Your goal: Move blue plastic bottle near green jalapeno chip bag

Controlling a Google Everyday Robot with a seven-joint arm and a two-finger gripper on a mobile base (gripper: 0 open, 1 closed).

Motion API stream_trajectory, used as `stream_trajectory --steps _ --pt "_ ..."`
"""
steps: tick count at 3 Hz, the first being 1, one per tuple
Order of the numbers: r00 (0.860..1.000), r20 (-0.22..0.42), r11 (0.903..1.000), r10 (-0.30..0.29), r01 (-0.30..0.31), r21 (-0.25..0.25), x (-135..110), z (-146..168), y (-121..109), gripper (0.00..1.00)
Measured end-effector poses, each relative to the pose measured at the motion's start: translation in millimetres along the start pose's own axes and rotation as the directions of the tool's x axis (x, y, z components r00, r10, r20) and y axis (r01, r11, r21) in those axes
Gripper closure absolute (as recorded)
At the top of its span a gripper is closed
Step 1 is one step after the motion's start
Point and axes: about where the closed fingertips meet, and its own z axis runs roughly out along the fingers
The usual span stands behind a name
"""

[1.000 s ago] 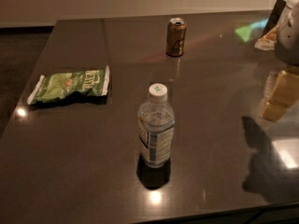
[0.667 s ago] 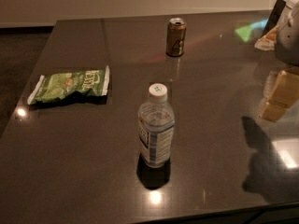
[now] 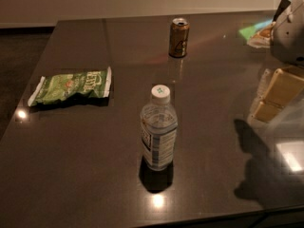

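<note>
The blue plastic bottle (image 3: 158, 134), clear with a white cap and a white-and-blue label, stands upright near the front middle of the dark table (image 3: 85, 175). The green jalapeno chip bag (image 3: 71, 86) lies flat at the table's left side, well apart from the bottle. My gripper (image 3: 276, 97) hangs above the table's right edge, far to the right of the bottle and holding nothing that I can see.
A brown-gold drink can (image 3: 179, 37) stands upright at the back middle of the table. One of my gripper's fingers shows near the back right corner. The table's front edge runs just below the bottle.
</note>
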Motion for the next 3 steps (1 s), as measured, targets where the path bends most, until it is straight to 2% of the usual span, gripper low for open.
stream_trajectory --steps 1,2,3 --pt "0.994 0.106 0.9985 -0.03 0.035 -0.043 -28 8 12 0.0" --pt "0.976 0.209 0.9932 -0.058 0.078 -0.087 -57 16 30 0.0" --pt "0.951 0.295 0.9843 -0.09 0.13 -0.119 -86 27 51 0.0"
